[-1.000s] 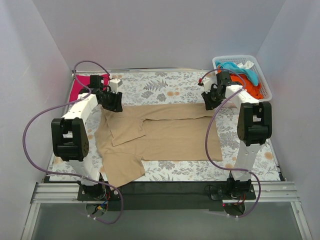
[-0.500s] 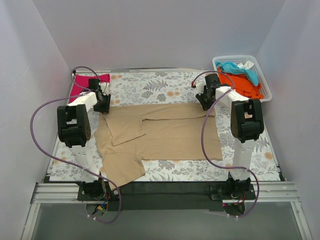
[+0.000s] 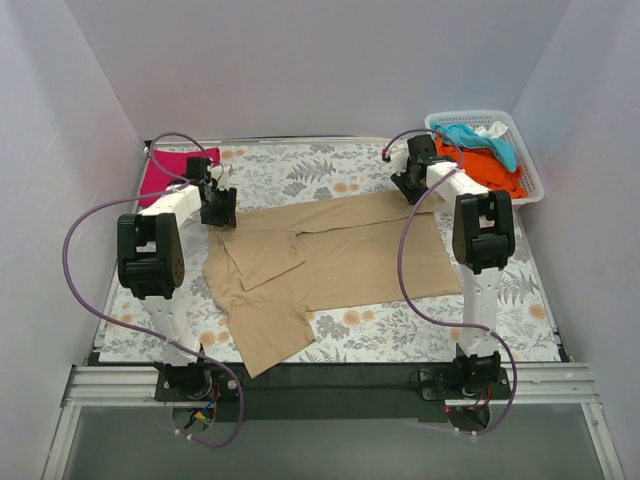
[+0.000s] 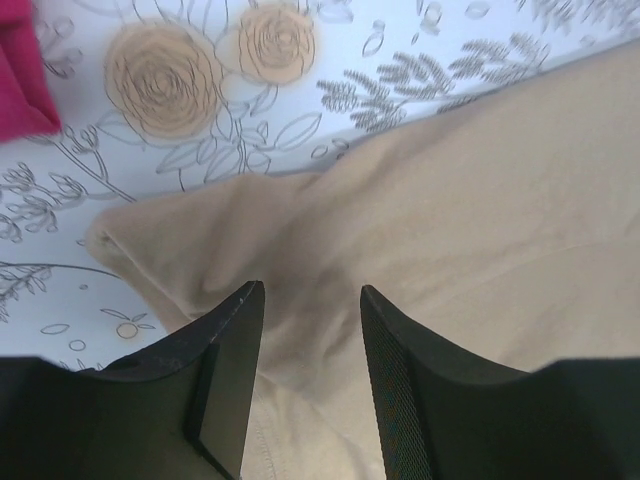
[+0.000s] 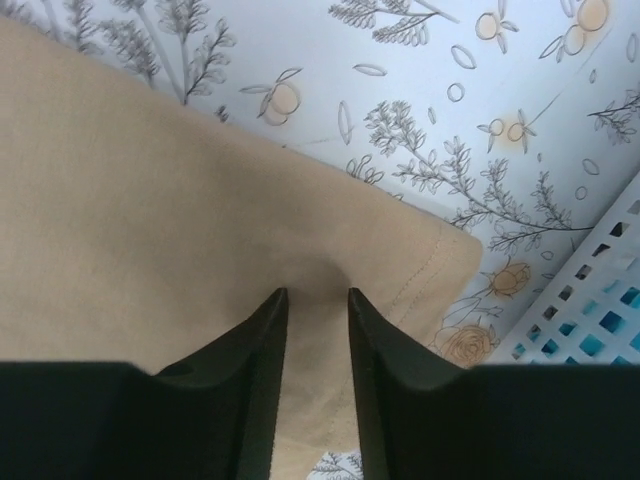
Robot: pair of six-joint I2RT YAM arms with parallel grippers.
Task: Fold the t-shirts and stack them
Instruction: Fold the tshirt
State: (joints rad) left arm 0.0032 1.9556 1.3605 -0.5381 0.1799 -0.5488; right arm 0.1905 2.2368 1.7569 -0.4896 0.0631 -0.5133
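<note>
**Top external view: the shirt could slip or bunch up**

The pink cloth [image 3: 165, 172] lay at the far left, close enough for the left arm to snag it. Just beside it, the left gripper [image 3: 218, 212] was over the far left corner of the tan t-shirt [image 3: 340, 255]. Its jaws were part way open with no cloth between them. That bite looked small, so a quick pull might let the corner slip out.

The shirt lay spread across the middle of the table [image 3: 300, 165]. One sleeve was folded in and the other reached toward the near edge. That loose sleeve could drag and crumple.

The right gripper [image 3: 410, 192] was over the cloth near the far right corner, its jaws opening and empty. If the two arms took hold and moved at different speeds, the cloth would twist. The basket [image 3: 530, 170] sat close on the right, and the arm might bump it.
</note>
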